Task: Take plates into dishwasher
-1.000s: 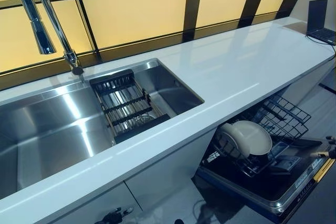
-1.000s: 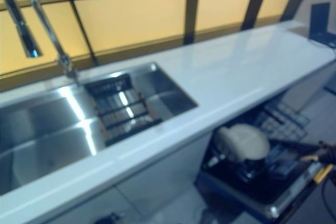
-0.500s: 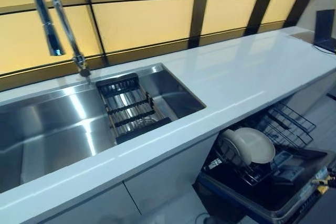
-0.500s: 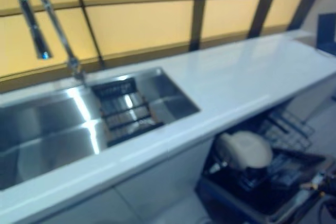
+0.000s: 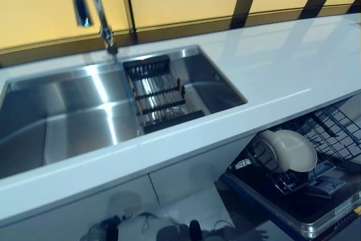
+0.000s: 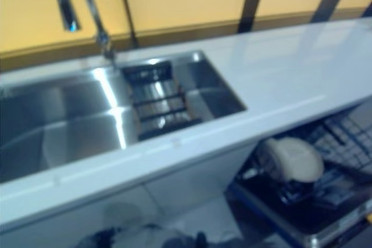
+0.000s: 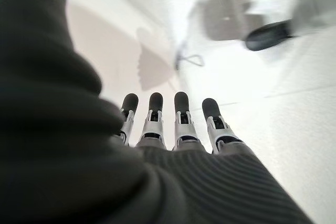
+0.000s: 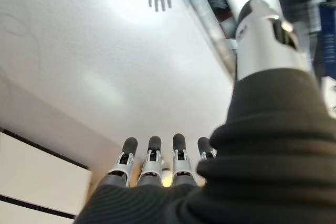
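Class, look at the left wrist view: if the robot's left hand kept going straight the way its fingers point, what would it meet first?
Probably the pale floor. The left hand holds nothing, its fingers straight, and nothing else shows directly ahead, though depth is unclear.

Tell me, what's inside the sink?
Inside the sink sits a dark drying rack with metal bars, at its right end. The rest of the basin looks bare. Whatever lies under the rack is hidden.

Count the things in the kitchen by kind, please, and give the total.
Plate: 1 visible, in the dishwasher rack
Sink: 1
Drain rack: 1
Tap: 1
Hand: 2, left and right
Total: 6
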